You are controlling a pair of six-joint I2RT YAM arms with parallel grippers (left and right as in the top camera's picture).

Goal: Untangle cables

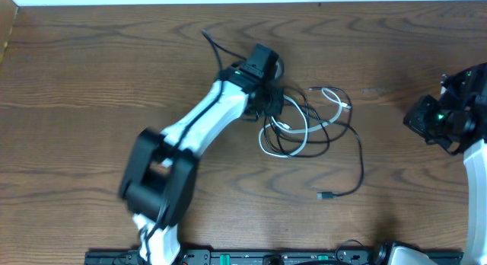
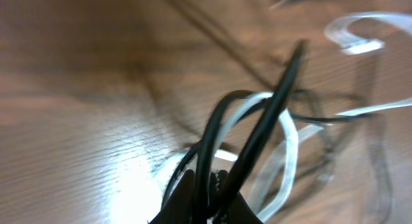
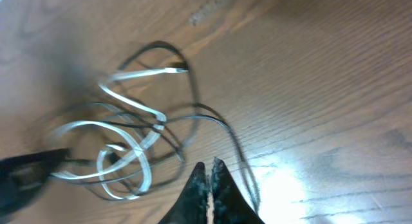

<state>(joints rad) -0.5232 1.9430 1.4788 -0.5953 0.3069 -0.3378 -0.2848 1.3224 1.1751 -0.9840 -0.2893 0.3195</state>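
— Two cables on the table [image 1: 91, 82]: location?
— Item one, black cable [image 1: 358, 162]; item two, white cable [image 1: 300, 139]. Both are looped together right of centre, and one black plug lies apart on the robot's side.
— State of left gripper [image 2: 206, 185]?
— Clenched on a black cable loop at the tangle's left edge; white strand possibly pinched too, view blurred.
— State of right gripper [image 3: 208, 172]?
— Fingers pressed together, empty, well apart from the tangle.

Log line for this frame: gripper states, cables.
left gripper: shut on black cable in the tangle | right gripper: shut, empty, off to the side | white cable: tangled with black
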